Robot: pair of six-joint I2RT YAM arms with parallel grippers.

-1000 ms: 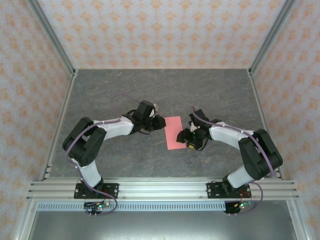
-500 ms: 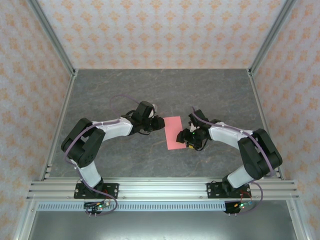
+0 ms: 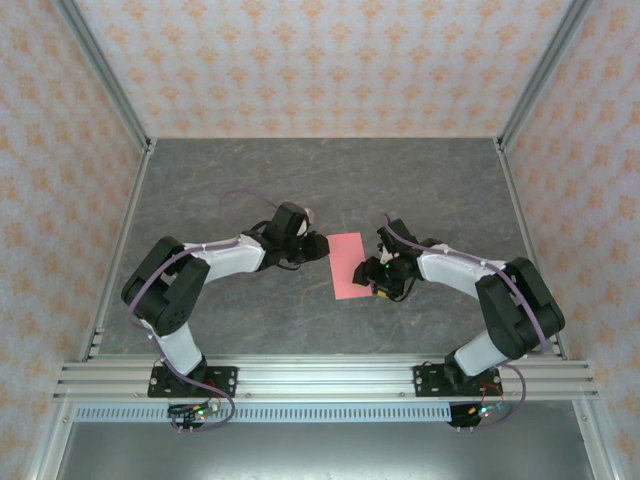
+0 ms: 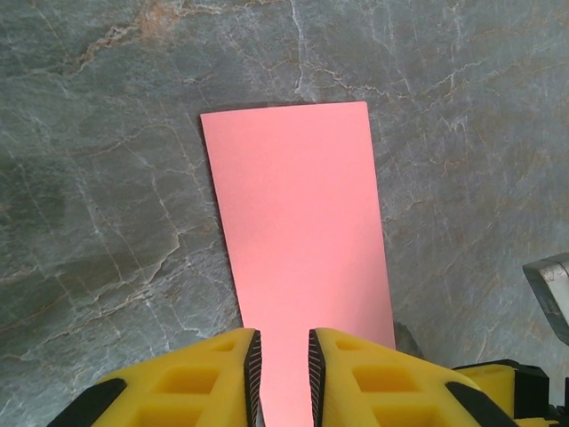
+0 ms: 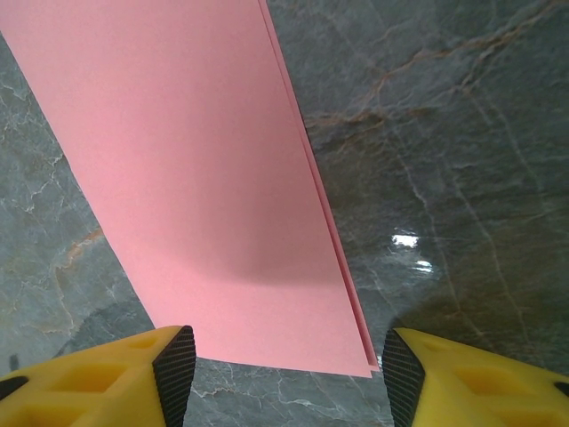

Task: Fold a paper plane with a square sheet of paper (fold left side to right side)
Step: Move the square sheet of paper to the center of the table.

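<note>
The square sheet of paper [image 3: 348,265] lies flat on the grey marbled table as a pink rectangle, doubled over. In the right wrist view its two layers [image 5: 196,178] end together along the right edge, slightly offset. My left gripper [image 3: 322,245] hovers at the paper's upper left edge. Its yellow fingers [image 4: 222,374] stand a narrow gap apart over the pink surface [image 4: 298,222], with nothing pinched between them. My right gripper [image 3: 367,276] is at the paper's lower right side. Its jaws [image 5: 284,365] are wide open and straddle the near corner of the paper.
The grey marbled tabletop [image 3: 420,190] is bounded by aluminium posts and patterned walls on three sides. A metal rail [image 3: 320,378] carrying both arm bases runs along the near edge. Bare table surrounds the paper.
</note>
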